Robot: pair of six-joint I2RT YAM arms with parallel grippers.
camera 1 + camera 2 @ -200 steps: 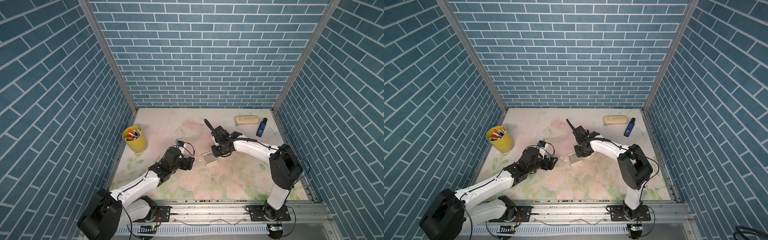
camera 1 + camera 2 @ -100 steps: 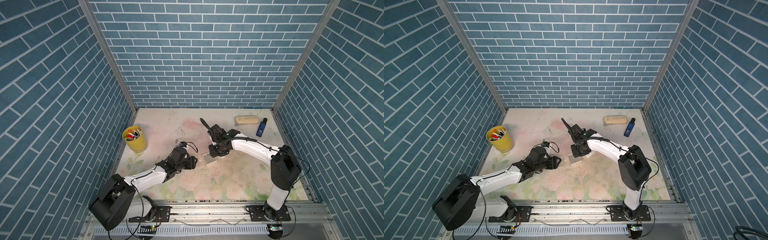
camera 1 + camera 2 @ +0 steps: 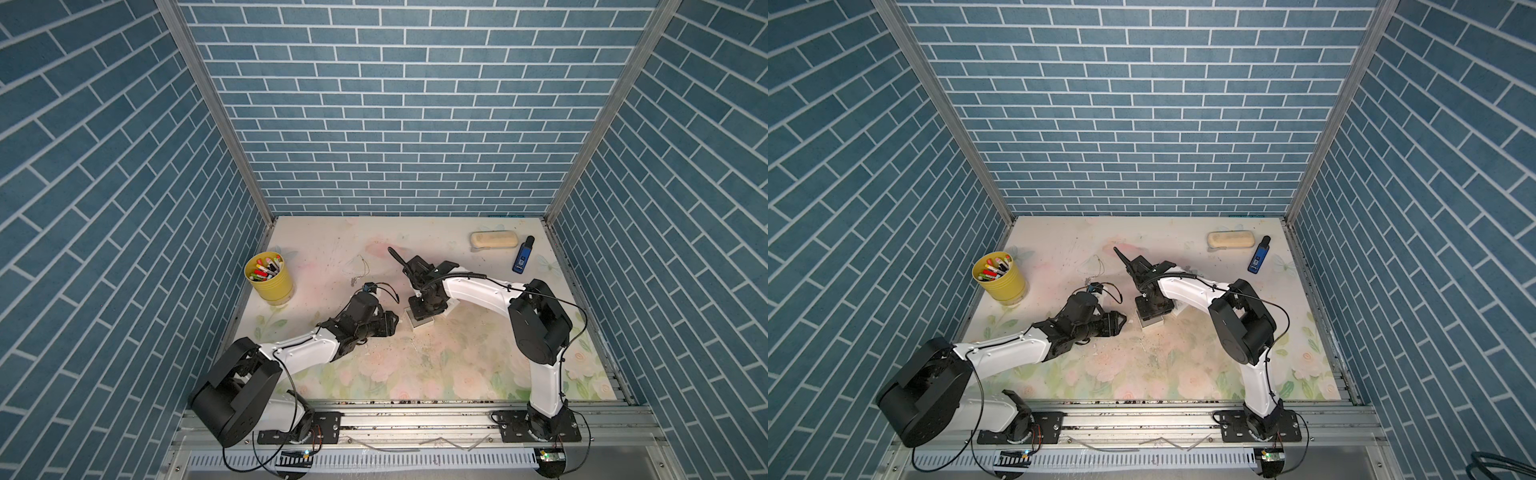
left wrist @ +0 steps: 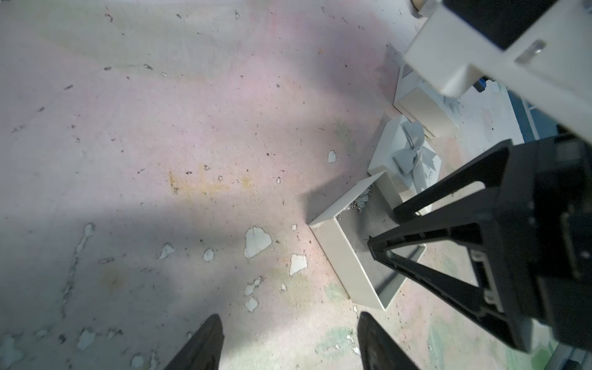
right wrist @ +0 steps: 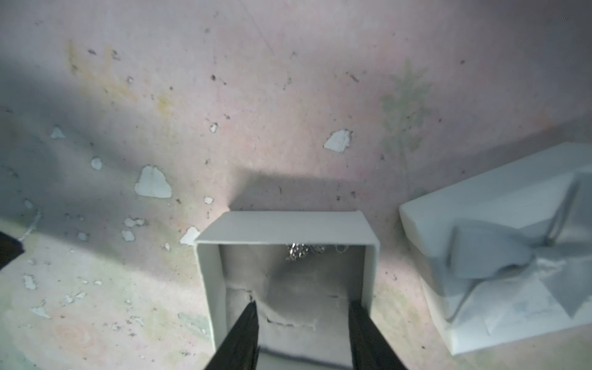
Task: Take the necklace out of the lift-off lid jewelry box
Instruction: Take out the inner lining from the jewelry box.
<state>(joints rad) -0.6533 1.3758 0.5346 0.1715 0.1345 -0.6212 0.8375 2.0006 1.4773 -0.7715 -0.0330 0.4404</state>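
The white jewelry box (image 5: 288, 224) stands open on the table, its lid (image 5: 496, 256) with a grey bow lying beside it. The silver necklace (image 5: 299, 250) is bunched against one inner wall, also seen in the left wrist view as a glittering necklace (image 4: 363, 200). My right gripper (image 5: 304, 307) is open, with both fingertips at about the height of the box's rim, over the grey pad, apart from the necklace. In both top views it covers most of the box (image 3: 422, 322). My left gripper (image 4: 288, 320) is open and empty, low over the table just left of the box (image 4: 339, 253).
A yellow cup of markers (image 3: 269, 278) stands at the left. A beige case (image 3: 493, 240) and a blue bottle (image 3: 521, 259) lie at the back right. A thin loose chain (image 3: 359, 268) lies behind the left arm. A second white box (image 4: 423, 109) sits behind the lid.
The left arm has stretched low toward the box and its jaws have narrowed a little. The right gripper has shifted over the box, and its jaws have widened.
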